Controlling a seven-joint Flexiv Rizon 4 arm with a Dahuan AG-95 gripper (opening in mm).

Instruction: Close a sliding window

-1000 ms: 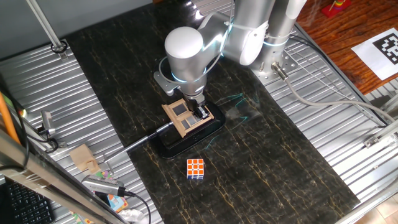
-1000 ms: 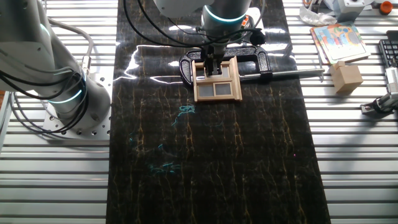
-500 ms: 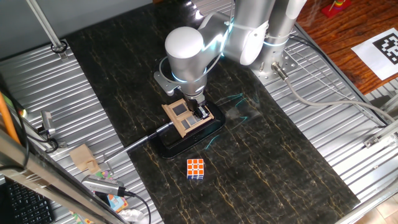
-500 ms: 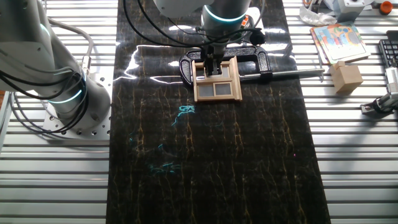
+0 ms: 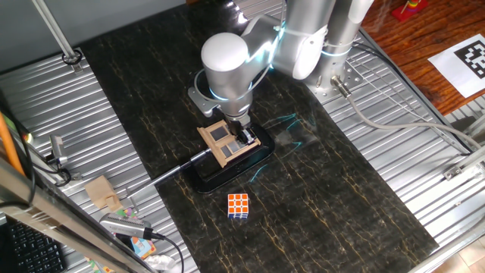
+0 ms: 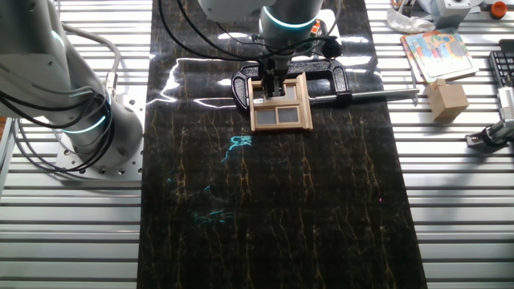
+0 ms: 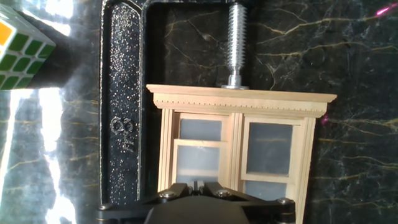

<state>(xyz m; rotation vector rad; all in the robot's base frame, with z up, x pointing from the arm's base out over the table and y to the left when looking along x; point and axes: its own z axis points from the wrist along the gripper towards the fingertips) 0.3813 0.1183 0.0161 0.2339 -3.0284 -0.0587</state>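
The sliding window (image 5: 225, 144) is a small light-wood frame with grey panes, lying on the dark table and held by a black clamp (image 5: 216, 176). It also shows in the other fixed view (image 6: 281, 106) and in the hand view (image 7: 239, 140). In the hand view the left sash sits lower than the right one. My gripper (image 5: 244, 136) is down on the window's left half, with its fingers pressed together and nothing seen between them. It appears at the bottom edge of the hand view (image 7: 198, 185) and in the other fixed view (image 6: 273, 87).
The clamp's screw (image 7: 236, 43) presses on the window's top rail, and its long handle (image 6: 377, 95) sticks out to the side. A puzzle cube (image 5: 238, 205) lies near the clamp. A wooden block (image 6: 446, 99) and books (image 6: 438, 50) sit on the metal side surface.
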